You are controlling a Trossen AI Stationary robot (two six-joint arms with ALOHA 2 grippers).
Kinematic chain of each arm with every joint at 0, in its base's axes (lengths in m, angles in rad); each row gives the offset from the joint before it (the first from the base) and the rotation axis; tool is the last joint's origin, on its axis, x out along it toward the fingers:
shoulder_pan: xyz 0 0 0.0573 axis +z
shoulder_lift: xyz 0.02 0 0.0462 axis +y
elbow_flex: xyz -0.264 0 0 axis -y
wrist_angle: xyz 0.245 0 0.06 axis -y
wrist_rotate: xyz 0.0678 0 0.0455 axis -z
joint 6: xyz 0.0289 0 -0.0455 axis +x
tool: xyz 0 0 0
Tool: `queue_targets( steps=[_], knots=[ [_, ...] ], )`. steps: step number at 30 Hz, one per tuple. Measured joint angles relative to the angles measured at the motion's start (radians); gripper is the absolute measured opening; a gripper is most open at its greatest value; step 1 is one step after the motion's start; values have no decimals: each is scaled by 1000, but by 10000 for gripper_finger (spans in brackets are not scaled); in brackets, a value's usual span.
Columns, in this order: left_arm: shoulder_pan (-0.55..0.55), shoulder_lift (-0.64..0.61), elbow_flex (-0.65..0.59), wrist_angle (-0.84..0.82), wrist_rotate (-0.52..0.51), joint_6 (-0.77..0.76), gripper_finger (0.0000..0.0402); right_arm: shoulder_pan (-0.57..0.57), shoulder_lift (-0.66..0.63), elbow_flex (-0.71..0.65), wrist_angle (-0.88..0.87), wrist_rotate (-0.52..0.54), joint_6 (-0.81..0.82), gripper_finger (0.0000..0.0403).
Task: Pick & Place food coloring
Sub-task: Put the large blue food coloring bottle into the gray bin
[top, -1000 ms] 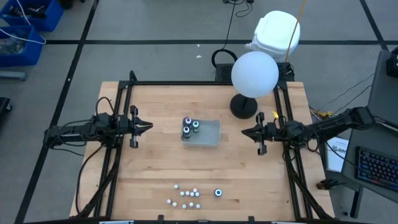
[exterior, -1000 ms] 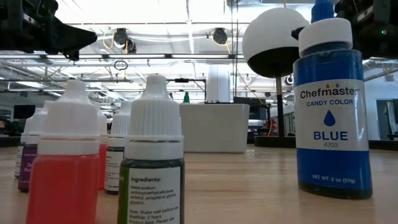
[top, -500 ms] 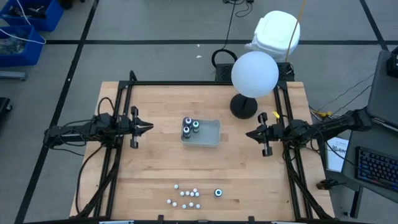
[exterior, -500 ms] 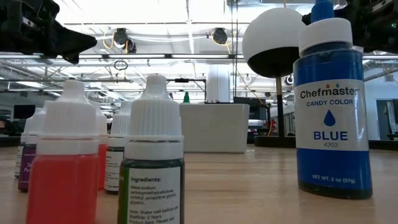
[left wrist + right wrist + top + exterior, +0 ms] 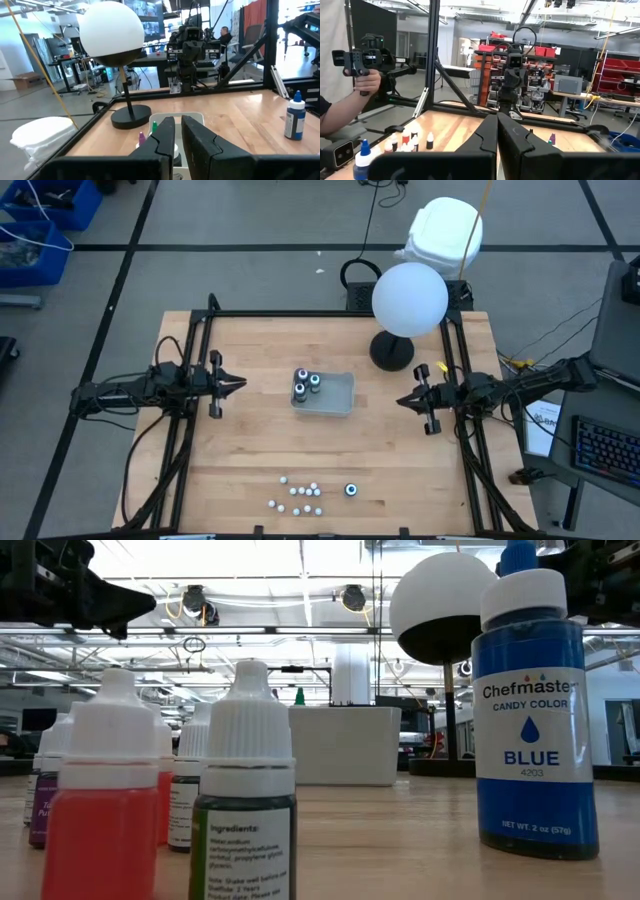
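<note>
Three dark round food coloring bottles (image 5: pixel 304 383) stand in the grey tray (image 5: pixel 338 396) at mid-table; their coloured tips (image 5: pixel 154 125) show past my left fingers. A further bottle, the blue one (image 5: pixel 351 490) (image 5: pixel 530 720), stands upright near the near edge. Beside it stand several small white-capped dropper bottles (image 5: pixel 298 495) (image 5: pixel 245 790). My left gripper (image 5: pixel 240 385) (image 5: pixel 178 136) hovers left of the tray with its fingers close together. My right gripper (image 5: pixel 401 400) (image 5: pixel 497 135) hovers right of the tray, shut. Neither holds anything.
A white globe lamp (image 5: pixel 410 298) on a black base (image 5: pixel 392 352) stands at the far right of the table. A black frame (image 5: pixel 330 313) rims the table. A person's hand (image 5: pixel 362 82) holds a device beyond the table. Bare wood lies between tray and dropper bottles.
My right gripper has drawn back toward the table's right edge and slightly toward the near edge, away from the tray. The bottles and the tray stay where they were.
</note>
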Motion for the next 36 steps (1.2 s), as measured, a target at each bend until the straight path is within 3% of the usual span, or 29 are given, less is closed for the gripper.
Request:
queue_targets(
  steps=[36],
  knots=[
    [0, 0, 0, 3, 0, 25, 42, 0, 4, 1, -10, 1, -3, 0]
  ],
)
